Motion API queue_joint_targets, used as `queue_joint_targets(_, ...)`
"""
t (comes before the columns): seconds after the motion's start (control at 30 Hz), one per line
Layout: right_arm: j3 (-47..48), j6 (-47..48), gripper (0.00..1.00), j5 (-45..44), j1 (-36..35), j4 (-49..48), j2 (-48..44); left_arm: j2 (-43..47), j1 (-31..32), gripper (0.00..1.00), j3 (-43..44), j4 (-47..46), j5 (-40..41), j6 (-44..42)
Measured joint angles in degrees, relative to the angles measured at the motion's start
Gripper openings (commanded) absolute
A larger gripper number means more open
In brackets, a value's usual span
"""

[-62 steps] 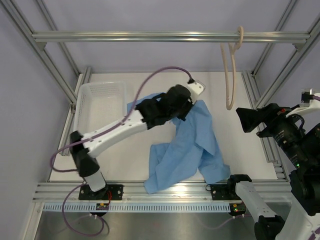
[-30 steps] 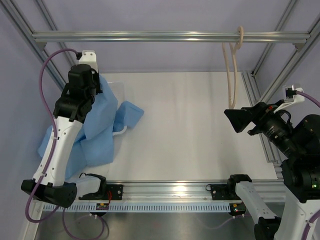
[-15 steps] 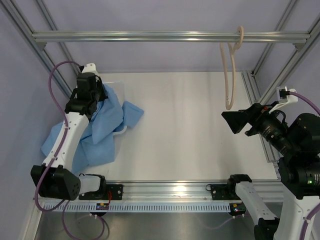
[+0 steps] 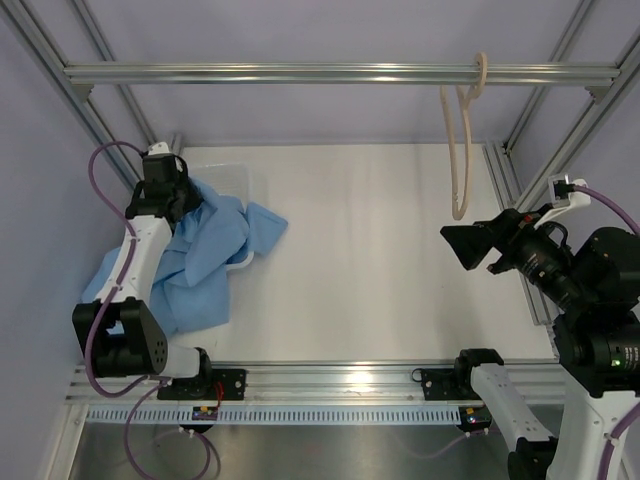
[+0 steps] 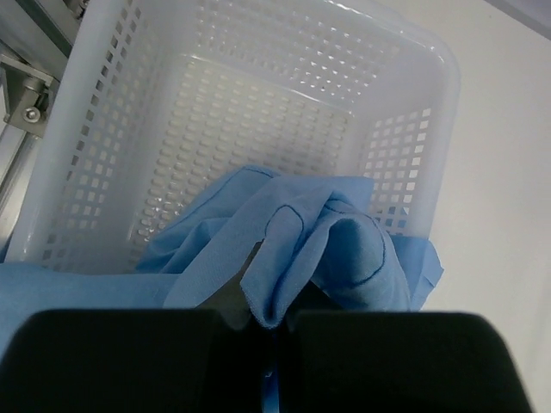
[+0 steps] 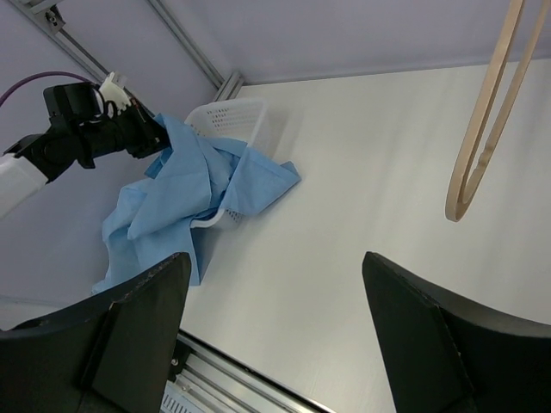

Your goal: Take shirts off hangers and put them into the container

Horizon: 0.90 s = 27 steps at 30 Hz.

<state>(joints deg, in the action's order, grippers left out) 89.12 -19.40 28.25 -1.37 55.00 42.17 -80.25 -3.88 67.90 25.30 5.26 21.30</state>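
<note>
Count on inspection: one shirt, one hanger, one container, two grippers.

Container (image 4: pixel 243 178): one white perforated plastic bin, standing at the far-left corner of the worktop (image 4: pixel 380 260). Its far end and right wall are visible; the near part is covered by fabric.

Shirt (image 4: pixel 195 262): one, light blue, crumpled. It lies across the container, with a bunched portion inside the bin. A flap hangs over the right rim onto the worktop. A larger portion trails over the near rim and out past the left edge of the worktop. The greater part of the garment is outside the bin.

Hanger (image 4: pixel 460 150): one, cream-coloured, hooked over the overhead frame bar (image 4: pixel 300 73) above the far-right corner of the worktop. It hangs well apart from the shirt.

Left gripper (image 5: pixel 271 325): positioned over the left side of the container, jaws clenched on a fold of the shirt. The wrist view shows fabric pinched between the two dark fingers, above the bin floor.

Right gripper (image 6: pixel 275 262): raised near the right edge of the worktop, below the hanger. Its jaws are spread wide and released, with nothing between them. It touches neither the hanger nor the shirt.
</note>
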Motion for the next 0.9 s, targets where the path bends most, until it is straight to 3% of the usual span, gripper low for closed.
queue_joint_targets(0.23,-10.8,-4.0,0.94,12.68,0.0,-9.64,-0.24,11.58,1.05,0.0,1.38,0.68,-11.52,0.04)
queue_joint_targets(0.43,-17.09,-10.34,0.99,24.0,-3.87,-20.63,3.52,17.2,3.28,0.0,20.04,-1.05,-27.96,0.09)
queue_joint_targets(0.67,-11.08,-10.1,0.99,17.84,-32.09,-25.9,16.7,13.16,3.32,0.0,46.95,-5.75,-43.25,7.5)
queue_joint_targets(0.77,-11.58,-8.7,0.99,12.2,-35.69,-27.78,21.03,10.78,3.39,0.0,54.42,-6.67,-46.77,9.73)
queue_joint_targets(0.9,-14.29,-3.19,0.99,4.42,-35.78,-27.96,21.18,10.43,3.43,0.0,55.87,-6.19,-48.33,10.88)
